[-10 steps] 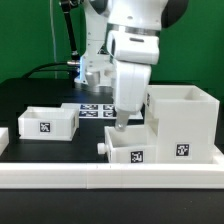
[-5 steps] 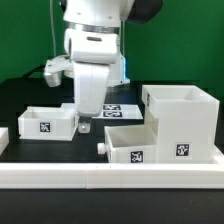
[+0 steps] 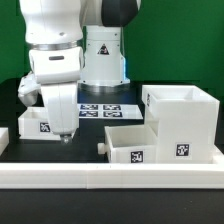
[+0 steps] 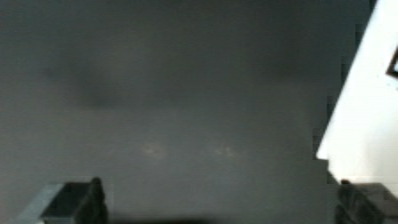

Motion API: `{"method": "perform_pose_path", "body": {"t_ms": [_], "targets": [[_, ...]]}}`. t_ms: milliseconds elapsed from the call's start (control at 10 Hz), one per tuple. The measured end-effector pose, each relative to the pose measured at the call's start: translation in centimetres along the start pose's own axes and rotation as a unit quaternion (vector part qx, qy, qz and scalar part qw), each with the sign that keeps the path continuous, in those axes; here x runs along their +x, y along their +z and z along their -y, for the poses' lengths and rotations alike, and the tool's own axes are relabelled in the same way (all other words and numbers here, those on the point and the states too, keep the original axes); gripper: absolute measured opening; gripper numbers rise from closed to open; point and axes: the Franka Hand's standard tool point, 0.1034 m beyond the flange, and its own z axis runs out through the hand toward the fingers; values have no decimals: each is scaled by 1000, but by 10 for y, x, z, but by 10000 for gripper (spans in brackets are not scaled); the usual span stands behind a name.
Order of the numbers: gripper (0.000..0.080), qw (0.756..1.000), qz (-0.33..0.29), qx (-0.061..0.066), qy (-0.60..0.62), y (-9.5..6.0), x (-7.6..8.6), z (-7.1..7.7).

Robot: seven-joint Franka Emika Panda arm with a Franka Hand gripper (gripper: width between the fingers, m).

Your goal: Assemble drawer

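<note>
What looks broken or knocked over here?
Nothing stands out. The tall white plastic housing, the low white tray beside it and the second low white tray near the gripper all sit flat and upright on the dark table, none tipped or visibly cracked.

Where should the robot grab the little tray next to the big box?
Probably from above, pinching one thin side wall of the tray. It sits flat with its open top facing up, so one finger can slip inside. The knob looks big enough to hold too.
</note>
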Motion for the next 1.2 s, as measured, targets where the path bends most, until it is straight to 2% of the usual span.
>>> {"method": "perform_pose_path", "body": {"t_ms": [100, 300, 700, 900, 1200], "targets": [[649, 1000, 0, 2, 7, 4, 6, 1], [649, 1000, -8, 13, -9, 18, 30, 0], [649, 1000, -13, 12, 8, 18, 58, -8], [649, 999, -2, 10, 32, 15, 60, -14], [649, 998, 1, 9, 55, 15, 60, -14]]}}
